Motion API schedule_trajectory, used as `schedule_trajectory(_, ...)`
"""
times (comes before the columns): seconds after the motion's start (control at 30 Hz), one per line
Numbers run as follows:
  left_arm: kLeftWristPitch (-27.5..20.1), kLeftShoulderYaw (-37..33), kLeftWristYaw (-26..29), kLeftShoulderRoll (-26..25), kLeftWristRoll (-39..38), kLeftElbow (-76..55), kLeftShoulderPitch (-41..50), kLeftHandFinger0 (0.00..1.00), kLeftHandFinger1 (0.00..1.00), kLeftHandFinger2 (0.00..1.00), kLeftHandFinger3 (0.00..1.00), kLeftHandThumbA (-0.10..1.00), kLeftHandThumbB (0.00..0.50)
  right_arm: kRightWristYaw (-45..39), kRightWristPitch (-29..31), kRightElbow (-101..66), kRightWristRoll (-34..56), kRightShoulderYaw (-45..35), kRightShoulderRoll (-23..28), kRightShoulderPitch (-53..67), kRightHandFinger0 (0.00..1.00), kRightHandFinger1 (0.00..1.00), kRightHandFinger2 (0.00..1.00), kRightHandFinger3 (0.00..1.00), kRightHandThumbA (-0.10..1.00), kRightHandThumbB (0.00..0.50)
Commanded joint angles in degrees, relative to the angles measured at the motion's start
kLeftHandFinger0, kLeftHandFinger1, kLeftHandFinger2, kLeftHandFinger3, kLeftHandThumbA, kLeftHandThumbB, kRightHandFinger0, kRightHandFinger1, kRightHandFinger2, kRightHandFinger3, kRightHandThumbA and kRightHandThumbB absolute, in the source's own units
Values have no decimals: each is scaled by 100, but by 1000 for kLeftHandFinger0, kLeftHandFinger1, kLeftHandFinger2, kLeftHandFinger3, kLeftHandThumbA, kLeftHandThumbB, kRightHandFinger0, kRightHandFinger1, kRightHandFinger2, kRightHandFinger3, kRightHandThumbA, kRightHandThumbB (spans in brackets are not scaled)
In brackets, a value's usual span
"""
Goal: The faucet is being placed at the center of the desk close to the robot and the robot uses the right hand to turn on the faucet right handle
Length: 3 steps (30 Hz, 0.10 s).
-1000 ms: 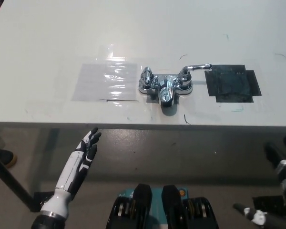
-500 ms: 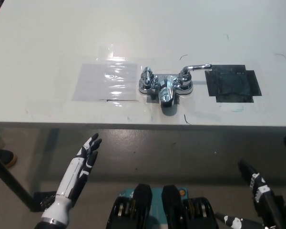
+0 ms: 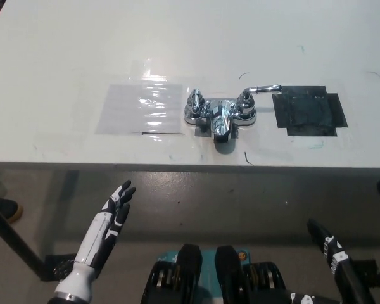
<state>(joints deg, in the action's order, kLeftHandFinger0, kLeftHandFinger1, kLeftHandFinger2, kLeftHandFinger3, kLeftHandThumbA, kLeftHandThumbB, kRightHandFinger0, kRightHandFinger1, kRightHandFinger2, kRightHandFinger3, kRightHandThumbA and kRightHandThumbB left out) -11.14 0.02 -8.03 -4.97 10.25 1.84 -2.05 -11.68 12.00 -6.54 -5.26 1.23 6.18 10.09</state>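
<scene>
A chrome faucet (image 3: 219, 113) stands near the front middle of the white desk (image 3: 190, 50). Its right handle (image 3: 258, 91) is a lever pointing to the picture's right; the left handle (image 3: 194, 102) is a short knob. My black right hand (image 3: 332, 252) is low at the bottom right, below the desk edge and far from the faucet, fingers stretched out with nothing in them. My white left hand (image 3: 114, 209) rests open at the lower left, below the desk front.
A clear plastic sheet (image 3: 141, 107) is taped flat left of the faucet. A black taped patch (image 3: 308, 111) lies right of it, just beyond the lever's tip. A shoe (image 3: 3, 208) shows on the floor at far left.
My right hand has moved lower at the bottom right. The left hand has sunk a little lower. The faucet has not moved.
</scene>
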Motion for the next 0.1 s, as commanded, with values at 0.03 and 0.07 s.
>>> schedule_trajectory(0.03,-134,-11,216,-6,21,-111,15,1000,1000,1000,1000,1000,500,101,124,-137,-76,42,95,-103,1000,1000,1000,1000,1000,187)
schedule_trajectory(0.07,-131,-10,223,-4,34,-114,16,1000,1000,1000,1000,1000,500,98,101,-144,-71,43,97,-106,1000,1000,1000,1000,996,187)
